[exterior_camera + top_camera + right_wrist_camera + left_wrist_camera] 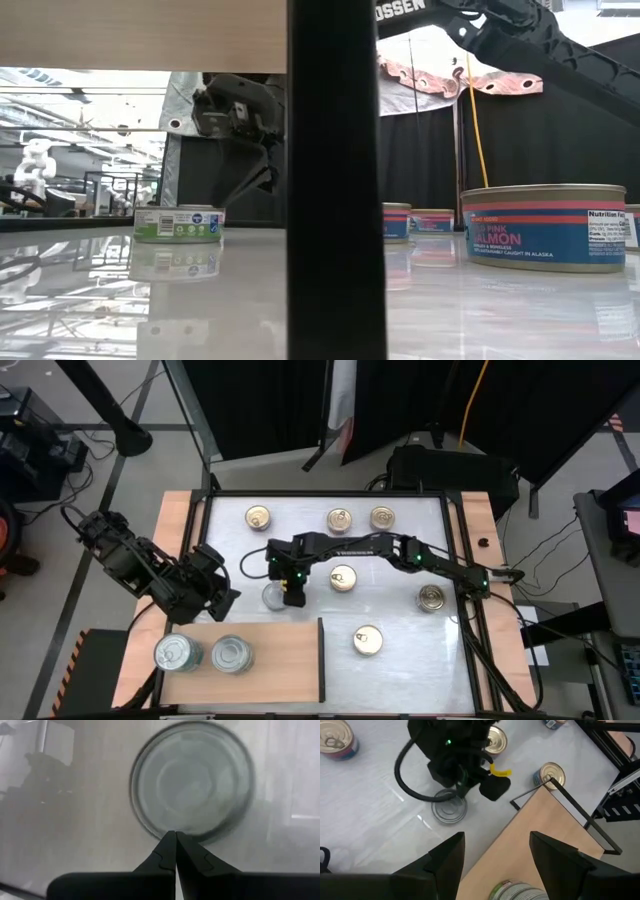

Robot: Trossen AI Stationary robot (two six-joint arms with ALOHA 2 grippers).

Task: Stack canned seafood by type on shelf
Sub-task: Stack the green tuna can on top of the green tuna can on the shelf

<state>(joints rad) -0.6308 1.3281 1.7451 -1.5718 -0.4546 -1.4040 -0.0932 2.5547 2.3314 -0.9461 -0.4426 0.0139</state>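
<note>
While closed, right hand (175, 836) above silver-lidded tin (192, 782), not touching

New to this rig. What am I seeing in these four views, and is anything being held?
Two dark robot arms work at a white table. One camera looks straight down, one sits at table height, one rides on each wrist. Gold-lid tins lie scattered on the table; two silver-lid tins sit on the wooden board. The right tool is shut, empty, right beside a loose silver tin; its wrist camera shows the closed tips at that tin's rim. The left tool is open over the board's edge. Nothing is held.
</note>
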